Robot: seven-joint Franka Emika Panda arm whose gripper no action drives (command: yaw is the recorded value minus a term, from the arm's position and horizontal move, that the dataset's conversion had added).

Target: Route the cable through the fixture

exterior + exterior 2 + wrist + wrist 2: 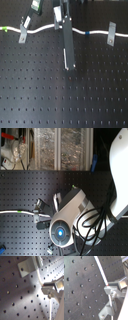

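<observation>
**First exterior view: cable strung across the far side of the counter, tool on it**

First exterior view: we see the cable running w/ gentle waves along the far part of the black perforated counter. Its green band sits at the first exterior view's left end, the blue band right of centre. Two small grey brackets stand on the counter along the line: left bracket and right bracket, each touching the cable. The tool hangs over the cable between them, approx. mid-span; a long grey bar slants down from it toward the camera.

In both wrist views the fingertips close on the white cord from either side, so we read the tool as clenched on the cable. A bracket shows near the cord in the first wrist view; whether the cord passes thru it or beside it, we can't tell.

Second exterior view: arm body blocks most of the scene; a short stretch of cable shows at the second exterior view's left.
</observation>
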